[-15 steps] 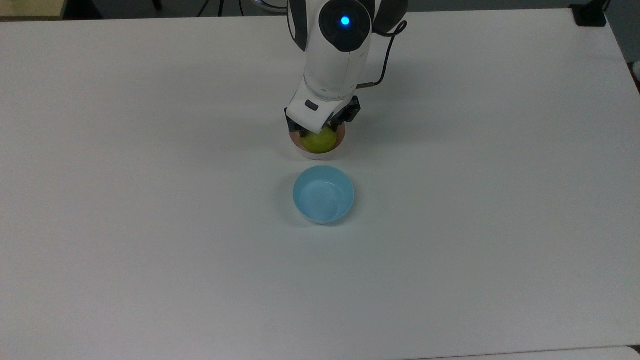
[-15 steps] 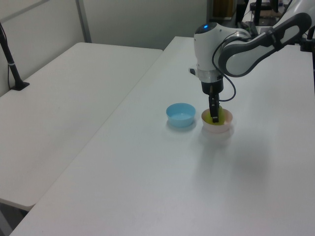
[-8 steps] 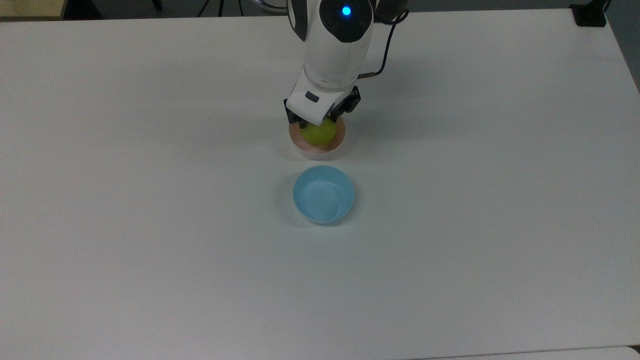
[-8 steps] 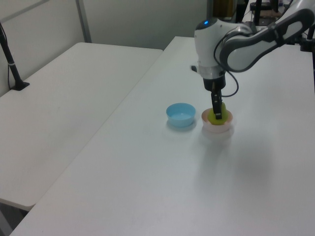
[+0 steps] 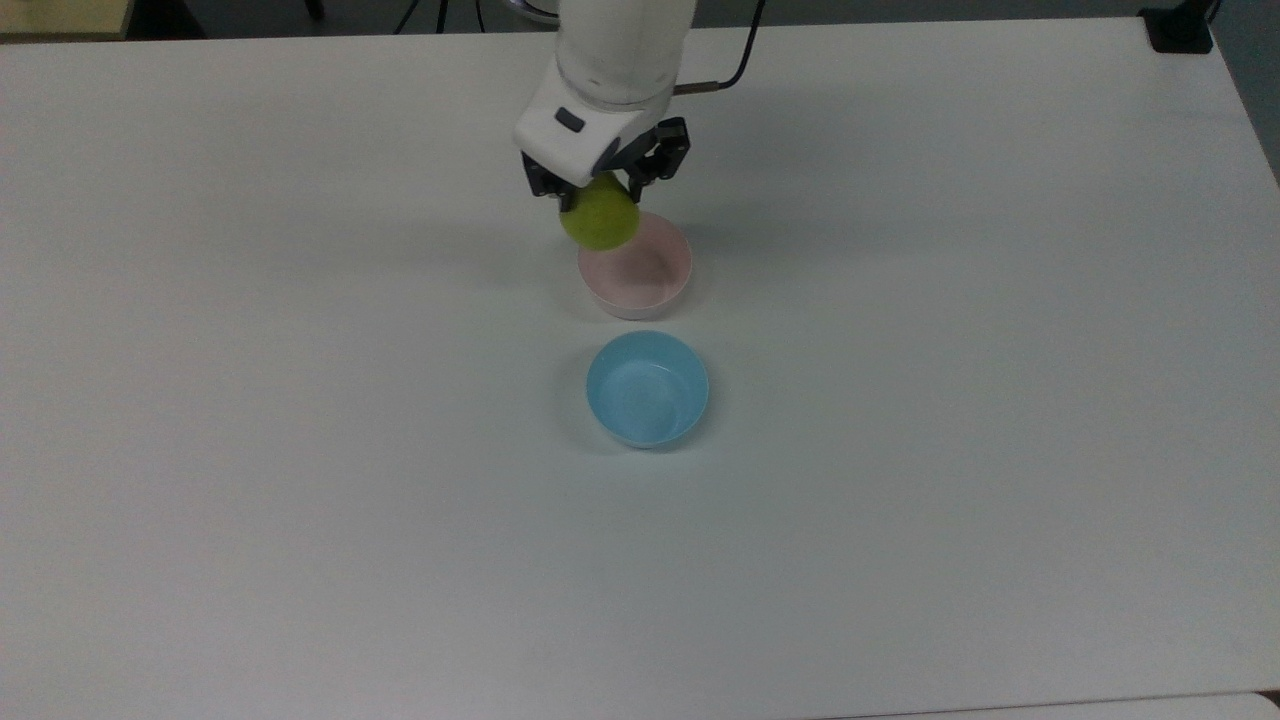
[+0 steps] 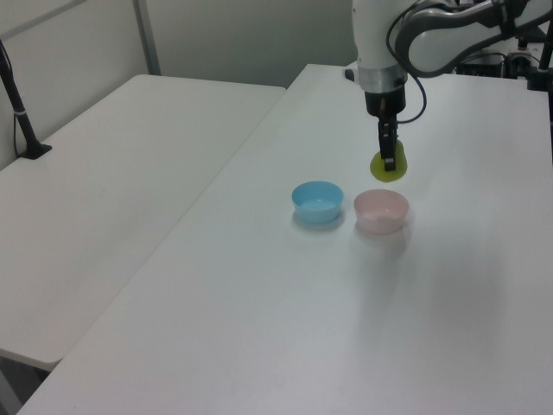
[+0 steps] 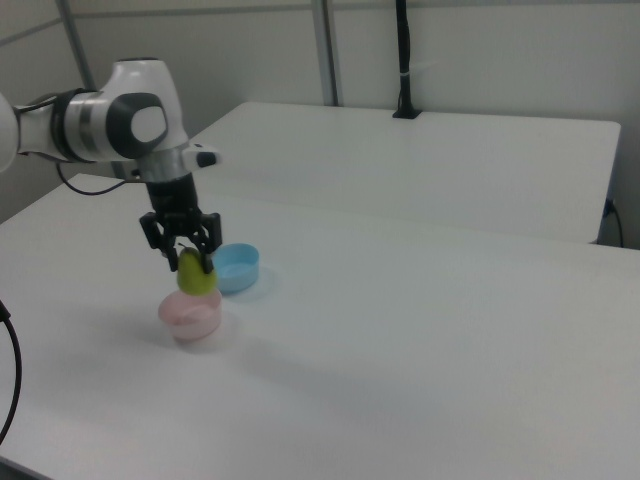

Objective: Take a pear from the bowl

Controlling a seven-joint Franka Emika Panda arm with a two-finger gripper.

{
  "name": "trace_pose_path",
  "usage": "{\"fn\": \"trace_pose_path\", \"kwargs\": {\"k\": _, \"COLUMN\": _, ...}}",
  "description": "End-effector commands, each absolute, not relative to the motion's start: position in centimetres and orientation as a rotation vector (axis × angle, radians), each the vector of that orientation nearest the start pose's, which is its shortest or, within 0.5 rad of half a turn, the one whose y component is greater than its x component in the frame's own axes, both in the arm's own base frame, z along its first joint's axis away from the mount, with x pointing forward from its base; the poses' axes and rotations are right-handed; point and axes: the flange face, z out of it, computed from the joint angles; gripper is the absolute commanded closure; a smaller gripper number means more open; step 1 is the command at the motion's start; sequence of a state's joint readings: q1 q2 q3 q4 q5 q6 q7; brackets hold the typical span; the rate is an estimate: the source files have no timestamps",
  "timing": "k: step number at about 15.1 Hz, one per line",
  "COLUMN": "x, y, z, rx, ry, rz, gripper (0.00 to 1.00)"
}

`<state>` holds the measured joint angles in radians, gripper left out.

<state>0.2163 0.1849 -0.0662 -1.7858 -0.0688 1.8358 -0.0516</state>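
The hand [image 5: 598, 192] sits at the upper middle of the top view, its two dark fingers closed on the pear [image 5: 599, 220]. The pear hangs in the air, clear of the bowl [image 5: 636, 270], which sits on the white tabletop [image 5: 300, 450] just below and slightly right of it in the frame. In the left view the pear [image 6: 389, 167] hangs under the hand [image 6: 389, 160] in the upper right, above the bowl [image 6: 381, 211], with a gap between fruit and rim. In the right view the hand [image 7: 189, 254] grips the top of the pear [image 7: 197, 275] at left of centre, and the bowl [image 7: 190, 313] stands directly beneath it. A blue bowl [image 5: 647, 389] stands near the pink one, at the middle of the top view, apart from it; in the left view it [image 6: 317, 201] lies just left of the pink bowl.
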Motion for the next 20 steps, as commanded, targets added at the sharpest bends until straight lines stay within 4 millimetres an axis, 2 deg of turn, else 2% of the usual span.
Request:
{"fn": "trace_pose_path", "kwargs": {"k": 1, "x": 59.7, "y": 1.2, "z": 43.5, "rx": -3.198, "ry": -0.324, "rz": 0.240, "gripper": 0.69}}
{"fn": "trace_pose_path", "kwargs": {"k": 3, "x": 60.2, "y": -2.8, "z": 43.0, "rx": -3.207, "ry": -0.284, "rz": 0.204, "gripper": 0.68}}
{"fn": "trace_pose_path", "kwargs": {"k": 6, "x": 60.9, "y": -7.7, "z": 39.7, "rx": -3.222, "ry": -0.213, "rz": 0.208, "gripper": 0.68}}
{"fn": "trace_pose_path", "kwargs": {"k": 10, "x": 61.3, "y": -11.0, "z": 36.2, "rx": -3.271, "ry": -0.200, "rz": 0.252, "gripper": 0.64}}
{"fn": "trace_pose_path", "kwargs": {"k": 13, "x": 61.1, "y": -11.5, "z": 35.2, "rx": -3.277, "ry": -0.201, "rz": 0.256, "gripper": 0.50}}
{"fn": "trace_pose_path", "kwargs": {"k": 14, "x": 61.1, "y": -11.5, "z": 35.2, "rx": -3.281, "ry": -0.206, "rz": 0.260, "gripper": 0.38}}
{"fn": "trace_pose_path", "kwargs": {"k": 16, "x": 61.0, "y": -11.4, "z": 35.6, "rx": -3.286, "ry": -0.211, "rz": 0.254, "gripper": 0.00}}
{"fn": "trace_pose_path", "kwargs": {"k": 17, "x": 61.0, "y": -11.3, "z": 36.2, "rx": -3.288, "ry": -0.209, "rz": 0.247, "gripper": 0.00}}
{"fn": "trace_pose_path", "kwargs": {"k": 20, "x": 60.7, "y": -8.9, "z": 40.3, "rx": -3.302, "ry": -0.165, "rz": 0.181, "gripper": 0.00}}
